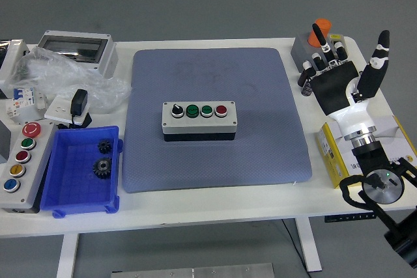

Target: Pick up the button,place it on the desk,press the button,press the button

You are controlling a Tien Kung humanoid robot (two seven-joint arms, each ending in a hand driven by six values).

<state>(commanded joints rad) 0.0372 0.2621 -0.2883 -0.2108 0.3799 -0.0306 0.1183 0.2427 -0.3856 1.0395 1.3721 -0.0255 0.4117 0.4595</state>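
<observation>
A grey button box (199, 120) with a black knob, two green buttons and a red button lies in the middle of the blue mat (215, 154). A grey block with an orange cylinder button (319, 37) stands at the back right of the table. My right hand (339, 76) is open, fingers spread, above the right side of the table just in front of that orange button block. It holds nothing. The left arm is out of view.
A blue tray (62, 180) with two black gears sits front left, beside a grey multi-button box (18, 164). Clear plastic bag, enclosure and adapter lie back left. A yellow box (335, 157) and black capacitors (306, 79) lie at the right.
</observation>
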